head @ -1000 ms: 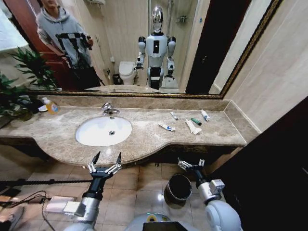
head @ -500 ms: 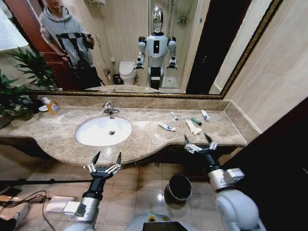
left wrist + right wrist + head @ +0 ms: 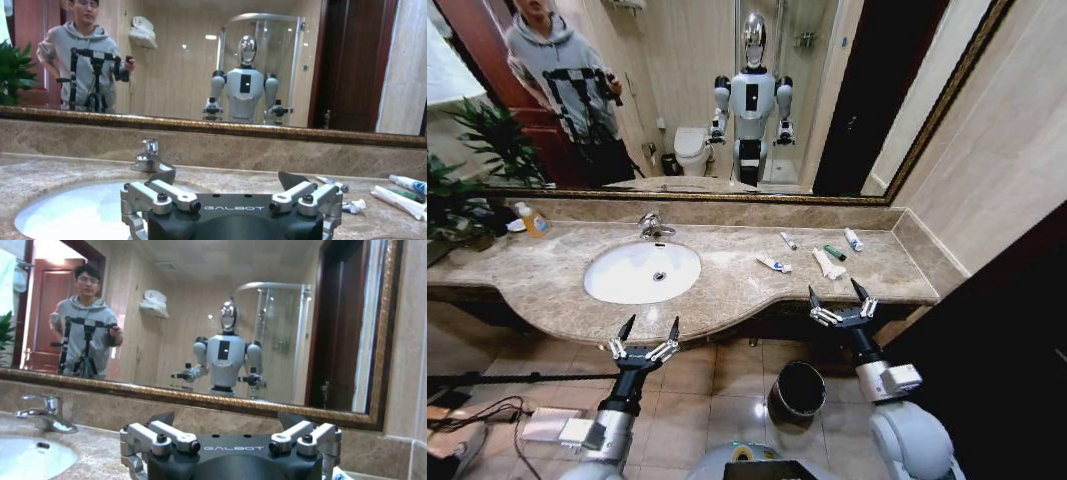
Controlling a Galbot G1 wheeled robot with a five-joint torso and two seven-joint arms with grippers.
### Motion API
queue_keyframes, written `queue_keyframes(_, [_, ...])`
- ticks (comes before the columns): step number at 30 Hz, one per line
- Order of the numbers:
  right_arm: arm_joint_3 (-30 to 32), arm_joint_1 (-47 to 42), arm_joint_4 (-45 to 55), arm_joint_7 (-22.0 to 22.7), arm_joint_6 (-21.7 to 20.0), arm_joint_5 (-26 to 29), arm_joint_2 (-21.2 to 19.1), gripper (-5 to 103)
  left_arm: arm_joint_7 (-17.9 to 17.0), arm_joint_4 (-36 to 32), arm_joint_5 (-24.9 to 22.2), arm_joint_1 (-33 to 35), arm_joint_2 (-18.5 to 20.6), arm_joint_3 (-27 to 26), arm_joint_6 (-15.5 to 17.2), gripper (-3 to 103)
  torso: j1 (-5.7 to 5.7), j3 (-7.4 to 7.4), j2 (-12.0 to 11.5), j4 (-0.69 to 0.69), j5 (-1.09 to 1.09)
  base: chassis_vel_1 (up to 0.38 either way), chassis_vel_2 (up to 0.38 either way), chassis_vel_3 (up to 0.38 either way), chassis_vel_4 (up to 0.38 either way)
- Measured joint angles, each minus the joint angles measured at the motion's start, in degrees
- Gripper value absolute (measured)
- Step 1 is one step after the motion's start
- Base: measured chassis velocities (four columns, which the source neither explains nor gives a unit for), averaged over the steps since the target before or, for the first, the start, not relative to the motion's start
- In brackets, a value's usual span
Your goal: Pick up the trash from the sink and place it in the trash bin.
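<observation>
The white oval sink [image 3: 617, 285] sits in the brown marble countertop [image 3: 727, 300], and its basin looks bare. The trash lies on the counter to the sink's right: a white-and-blue tube [image 3: 774, 264], a small white tube [image 3: 788, 240], a dark green tube [image 3: 835, 253], another white tube [image 3: 854, 239] and a whitish wrapper [image 3: 829, 264]. On the floor below the counter's front edge stands the black trash bin [image 3: 797, 390]. My right gripper [image 3: 837, 303] is open at the counter's front edge, just short of the wrapper. In front of the sink my left gripper [image 3: 645, 335] is open and holds nothing.
A chrome faucet [image 3: 653, 226] stands behind the basin. A yellow soap bottle [image 3: 532, 220] and a green plant [image 3: 467, 190] are at the far left. The wall mirror [image 3: 727, 100] backs the counter. Cables and a power strip [image 3: 547, 422] lie on the floor at left.
My right arm has risen from beside the trash bin up to the counter's front edge, its gripper still open. The left arm has stayed put.
</observation>
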Motion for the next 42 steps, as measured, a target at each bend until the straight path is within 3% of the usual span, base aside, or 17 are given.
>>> queue_keyframes(8, [-0.45, 2.3, -0.08, 5.52, -4.01, 3.35, 0.8, 100, 0.0, 0.0, 0.0, 0.0, 0.0, 0.0, 0.0, 100, 0.0, 0.0, 0.0, 0.0, 0.0, 0.0, 0.0, 0.0, 0.0])
queue_keyframes(28, [-0.68, 4.66, -2.05, 3.19, -4.74, 5.19, 0.93, 100, 0.0, 0.0, 0.0, 0.0, 0.0, 0.0, 0.0, 100, 0.0, 0.0, 0.0, 0.0, 0.0, 0.0, 0.0, 0.0, 0.0])
queue_keyframes(36, [-1.09, 14.21, -10.89, 3.23, -10.91, 11.46, -4.92, 100, 0.0, 0.0, 0.0, 0.0, 0.0, 0.0, 0.0, 100, 0.0, 0.0, 0.0, 0.0, 0.0, 0.0, 0.0, 0.0, 0.0])
queue_keyframes(42, [-1.53, 21.8, -20.24, 2.45, -11.76, 11.91, -10.1, 100, 0.01, 0.0, 0.0, 0.0, -0.01, 0.0, 0.0, 100, 0.01, 0.01, 0.0, 0.0, 0.01, 0.0, 0.0, 0.0, 0.0])
